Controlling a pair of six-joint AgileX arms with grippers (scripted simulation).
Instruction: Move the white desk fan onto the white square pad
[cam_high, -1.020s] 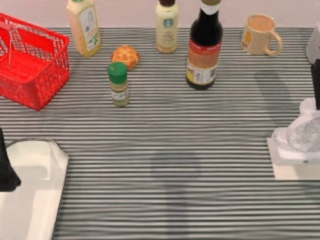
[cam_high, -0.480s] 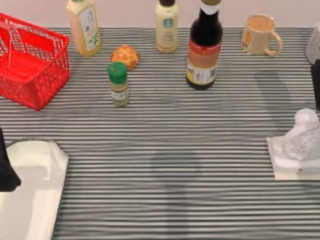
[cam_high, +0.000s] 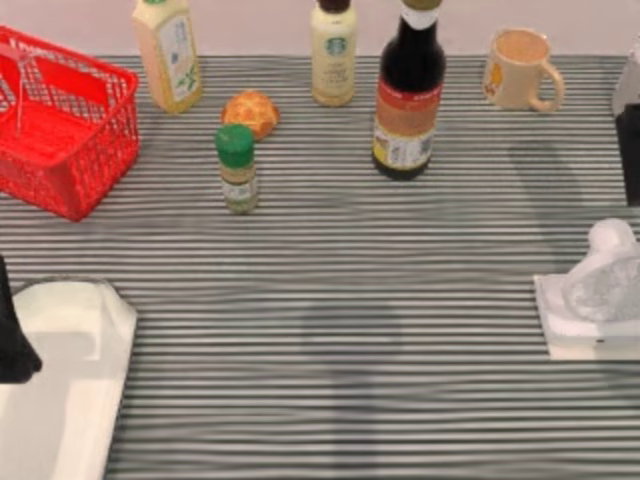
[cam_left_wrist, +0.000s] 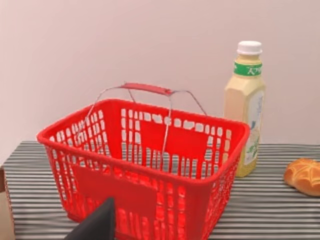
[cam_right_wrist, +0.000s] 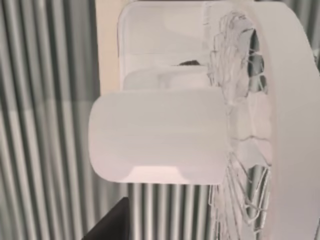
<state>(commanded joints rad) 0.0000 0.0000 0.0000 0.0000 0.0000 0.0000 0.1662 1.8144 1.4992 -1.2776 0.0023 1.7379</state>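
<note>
The white desk fan (cam_high: 603, 280) stands on the white square pad (cam_high: 592, 346) at the table's right edge. Its block base rests inside the pad's outline. From the right wrist, the fan's motor housing (cam_right_wrist: 160, 140) and mesh grille fill the picture, with a strip of the pad (cam_right_wrist: 106, 45) beside the base. My right gripper (cam_high: 631, 165) hangs behind the fan, apart from it and open; one dark fingertip (cam_right_wrist: 112, 222) shows, holding nothing. My left gripper (cam_high: 14, 345) is parked at the left edge, open, with one fingertip (cam_left_wrist: 100, 222) in view.
A red basket (cam_high: 60, 125) sits at the far left, and part of my white left arm shows at the near left. Along the back stand a dressing bottle (cam_high: 168, 55), a bread roll (cam_high: 250, 112), a green-capped jar (cam_high: 237, 168), a coffee bottle (cam_high: 333, 50), a dark sauce bottle (cam_high: 408, 95) and a mug (cam_high: 520, 70).
My right gripper was over the fan a second ago; it has let go and drawn back toward the far right edge. The fan stays on the pad. The left arm has not moved.
</note>
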